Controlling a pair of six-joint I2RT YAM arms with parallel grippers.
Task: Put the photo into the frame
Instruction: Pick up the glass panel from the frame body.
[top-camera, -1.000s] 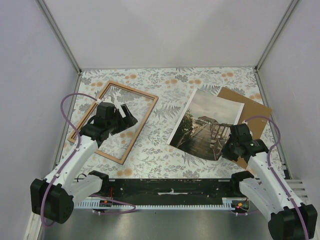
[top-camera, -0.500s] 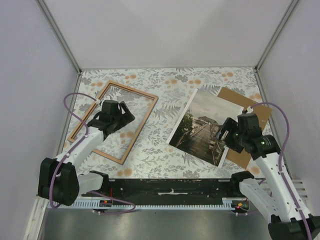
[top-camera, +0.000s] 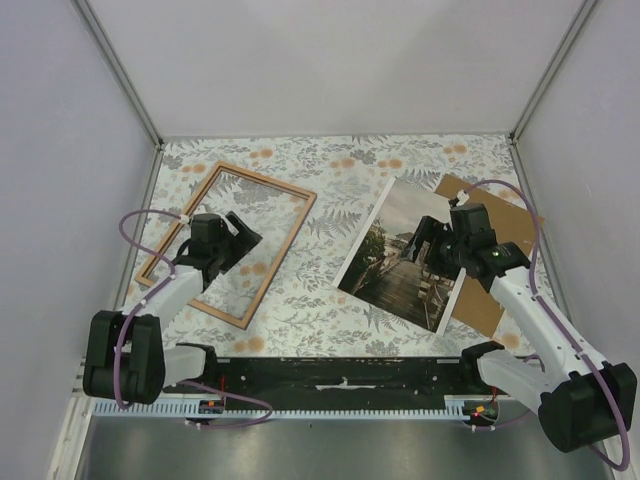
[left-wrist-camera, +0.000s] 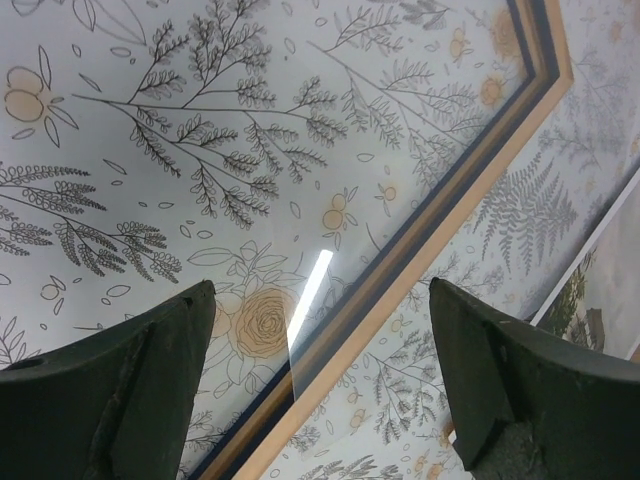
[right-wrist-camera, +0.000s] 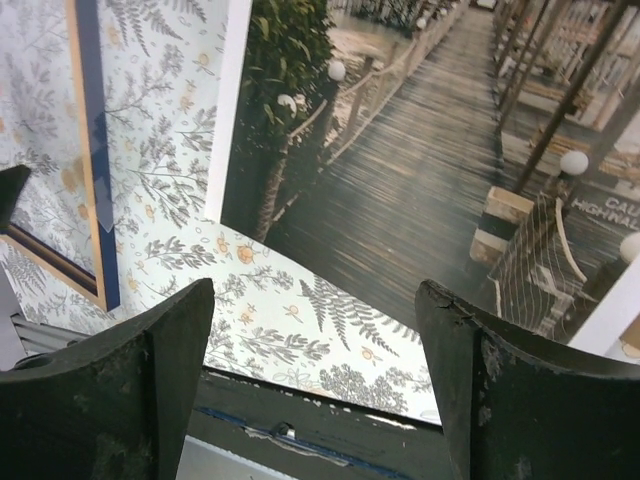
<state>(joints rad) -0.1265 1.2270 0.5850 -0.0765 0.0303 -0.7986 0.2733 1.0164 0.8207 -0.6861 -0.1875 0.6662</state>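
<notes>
The frame (top-camera: 270, 182) lies flat at the left of the table, light wood face up, with a blue inner edge (left-wrist-camera: 440, 230) in the left wrist view. My left gripper (top-camera: 246, 232) hovers open over the clear pane inside it, holding nothing. The photo (top-camera: 400, 270), a dark pier scene with a white border, lies face up at the right. My right gripper (top-camera: 430, 243) hangs open above the photo's middle. In the right wrist view its jaws (right-wrist-camera: 315, 370) stand wide apart over the photo's (right-wrist-camera: 420, 190) near edge, and nothing is between them.
A brown backing board (top-camera: 505, 225) lies partly under the photo's far right side. A clear pane with a bright glare streak (left-wrist-camera: 310, 300) lies inside the frame. The black front rail (right-wrist-camera: 330, 420) runs along the table's near edge. Grey walls close in left and right.
My right gripper has opened, let go of the photo's near right corner, and risen and moved left over the picture. The left arm drew back slightly, still open.
</notes>
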